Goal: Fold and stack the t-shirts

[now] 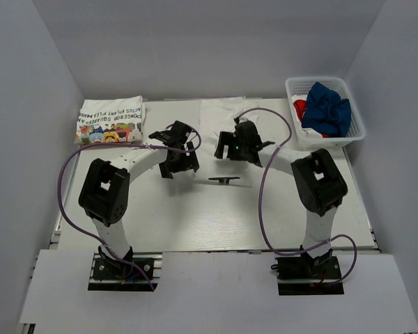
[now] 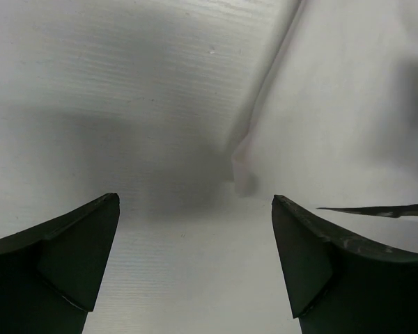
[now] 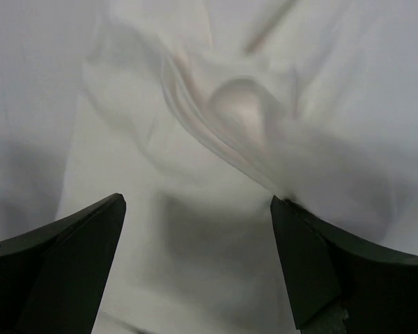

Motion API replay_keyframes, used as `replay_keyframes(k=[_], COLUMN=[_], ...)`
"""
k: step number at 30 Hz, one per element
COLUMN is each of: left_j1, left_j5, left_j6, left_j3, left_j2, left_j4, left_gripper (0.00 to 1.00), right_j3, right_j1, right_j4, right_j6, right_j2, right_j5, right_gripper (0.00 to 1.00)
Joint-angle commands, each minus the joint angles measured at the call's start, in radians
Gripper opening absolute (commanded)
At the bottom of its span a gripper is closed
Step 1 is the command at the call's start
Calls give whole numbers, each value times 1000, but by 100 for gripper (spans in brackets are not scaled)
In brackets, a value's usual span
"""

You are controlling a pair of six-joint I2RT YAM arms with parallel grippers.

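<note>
You're hovering left gripper [image 2: 195,202] and right gripper [image 3: 198,202], jaws spread and empty, by white tee [image 3: 216,139]; printed tee [image 1: 110,120] folded, navy tee [image 1: 329,104] waiting in basket [image 1: 329,144]

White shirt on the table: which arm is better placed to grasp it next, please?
Probably right: the right gripper hangs open over bunched cloth of the white shirt; the left gripper faces mostly table.

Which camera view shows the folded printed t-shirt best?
The top external view: the folded printed t-shirt lies whole at the far left of the table. Neither wrist view shows it; both look at the plain white t-shirt.
</note>
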Motion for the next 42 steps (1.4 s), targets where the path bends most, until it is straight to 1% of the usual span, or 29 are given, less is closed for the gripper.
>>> replay_keyframes(k=[1,3,4,5,6,7,10,12,14,15,16,17,18,20,21,22,24,25,27,28,29,32,34,39,40,42], left_j1=[-3,-12,-12,-12,-12,-12,-12,-12,-12,-12,-12,-12,-12,-1,-1,-1,-1,-1,-1,-1,-1,-1,-10,-11,-11,-11], left_j5=[13,13,13,4,4,4,4,13,25,36,36,51,94,122,122,122,143,153,166,179,179,189,200,220,220,231], left_j6=[-8,-8,-8,-8,-8,1,1,12,24,24,35,35,47,58,68,69,78,78,78,78,87,96,96,105,105,115], left_j3=[-8,-8,-8,-8,-8,-8,-8,-17,-17,-17,-17,-17,-17,-39,-48,-48,-48,-59,-74,-94,-103,-116,-116,-83,-73,-73], left_j2=[-75,-84,-84,-84,-93,-93,-93,-93,-79,-70,-61,-52,-36,-24,-12,-3,19,19,19,19,19,48,70,129,139,139], left_j4=[23,13,4,4,4,4,4,27,42,56,66,66,84,131,145,156,156,173,193,219,228,248,257,267,279,288], left_gripper=[100,100,100,100,100,100,100,100,100,100,100,100,100,95,93,86,79,73,68,64,64,60,60,55,51,37], right_j3=[208,345,377,481,518,607,631,554,429,273,215,160,-6,-95,-203,-227,-288,-299,-333,-349,-359,-373,-377,-388,-390,-394], right_j1=[-10,-21,-21,-38,-43,-58,-67,-64,-63,-63,-67,-67,-70,-73,-70,-70,-73,-76,-76,-76,-78,-82,-79,-79,-79,-81], right_j4=[-28,-75,-111,-149,-175,-229,-289,-287,-238,-228,-214,-193,-176,-159,-162,-162,-198,-209,-229,-220,-206,-198,-194,-175,-172,-168], right_j6=[-35,-52,-58,-65,-69,-85,-125,-141,-133,-112,-92,-35,-17,28,36,40,71,85,109,114,122,132,137,146,146,149], right_j2=[95,153,212,234,253,295,282,213,65,22,-64,-160,-204,-348,-398,-417,-472,-476,-496,-499,-505,-502,-497,-473,-468,-450], right_j5=[164,230,278,294,307,315,311,266,233,228,225,219,216,187,153,118,87,68,59,55,62,64,58,45,42,42], right_gripper=[90,90,90,90,90,90,90,90,90,90,90,90,90,90,90,90,90,90,90,90,90,90,90,90,90,90])
